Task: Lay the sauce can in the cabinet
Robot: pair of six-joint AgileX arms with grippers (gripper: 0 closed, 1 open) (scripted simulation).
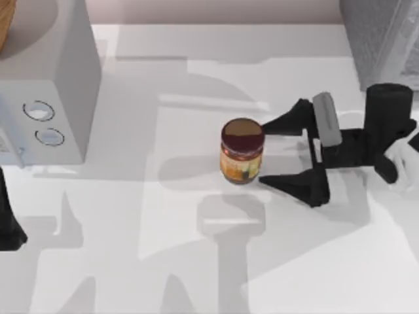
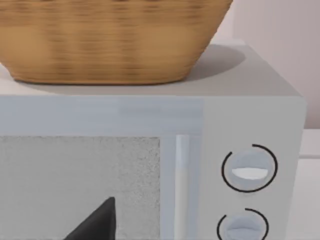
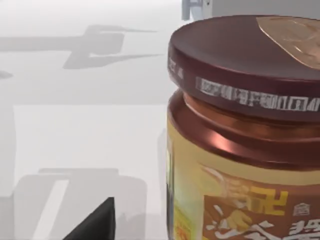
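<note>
The sauce can (image 1: pixel 242 150) stands upright near the middle of the table, with a maroon lid and an orange-yellow label. My right gripper (image 1: pixel 264 154) is open at table level just right of it, one finger on each side of the can's right flank, apart from it. In the right wrist view the sauce can (image 3: pixel 245 135) looms close, and one dark fingertip (image 3: pixel 97 222) shows beside it. The cabinet (image 1: pixel 383 39), dark grey and speckled, stands at the back right corner. My left arm (image 1: pixel 8 226) is parked at the table's left edge.
A pale grey box with two round dials (image 1: pixel 49 85) stands at the back left, and the left wrist view faces its front (image 2: pixel 250 170). A wicker basket (image 2: pixel 110 40) sits on top of it. White tabletop (image 1: pixel 163 261) stretches in front of the can.
</note>
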